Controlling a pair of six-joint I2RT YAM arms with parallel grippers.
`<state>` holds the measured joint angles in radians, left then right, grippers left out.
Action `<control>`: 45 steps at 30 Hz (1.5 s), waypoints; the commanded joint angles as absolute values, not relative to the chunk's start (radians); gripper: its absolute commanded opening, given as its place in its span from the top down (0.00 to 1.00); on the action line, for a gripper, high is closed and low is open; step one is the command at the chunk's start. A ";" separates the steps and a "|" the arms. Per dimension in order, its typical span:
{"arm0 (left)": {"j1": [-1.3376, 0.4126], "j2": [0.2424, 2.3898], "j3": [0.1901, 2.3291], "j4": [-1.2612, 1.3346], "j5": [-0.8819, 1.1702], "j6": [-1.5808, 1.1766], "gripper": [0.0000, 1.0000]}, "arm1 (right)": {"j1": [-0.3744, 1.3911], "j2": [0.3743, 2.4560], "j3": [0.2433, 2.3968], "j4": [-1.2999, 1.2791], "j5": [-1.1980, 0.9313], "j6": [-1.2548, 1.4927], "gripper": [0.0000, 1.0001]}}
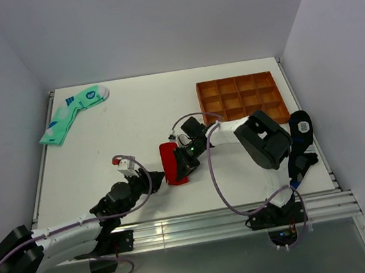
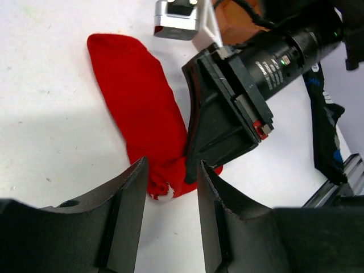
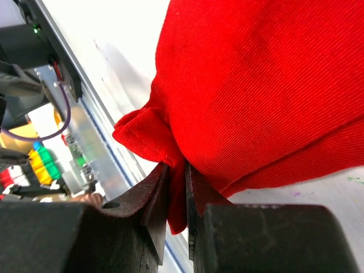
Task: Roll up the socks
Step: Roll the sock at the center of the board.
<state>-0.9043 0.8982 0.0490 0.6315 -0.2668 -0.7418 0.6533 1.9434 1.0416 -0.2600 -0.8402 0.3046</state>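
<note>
The red socks [image 1: 169,160] lie flat on the white table, just ahead of both arms. In the left wrist view the socks [image 2: 136,102] stretch away from me, with a small white mark [image 2: 165,191] at their near end. My left gripper [image 2: 172,170] stands open, its fingertips on either side of that near end without pinching it. My right gripper [image 3: 177,170] is shut on a fold of red fabric at the socks' edge. From the left wrist the right gripper [image 2: 219,133] shows as a black wedge pressed on the socks' near right side.
A mint-green sock [image 1: 72,114] lies at the back left. A brown compartment tray [image 1: 240,96] stands at the back right. A black patterned sock [image 1: 299,138] lies by the right edge, beside the right arm. The metal front rail [image 1: 201,225] runs along the near side of the table.
</note>
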 commanded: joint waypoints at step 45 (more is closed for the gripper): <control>-1.104 1.278 0.133 0.980 -0.222 -0.466 0.52 | 0.643 2.049 1.227 -0.673 -0.729 0.114 0.83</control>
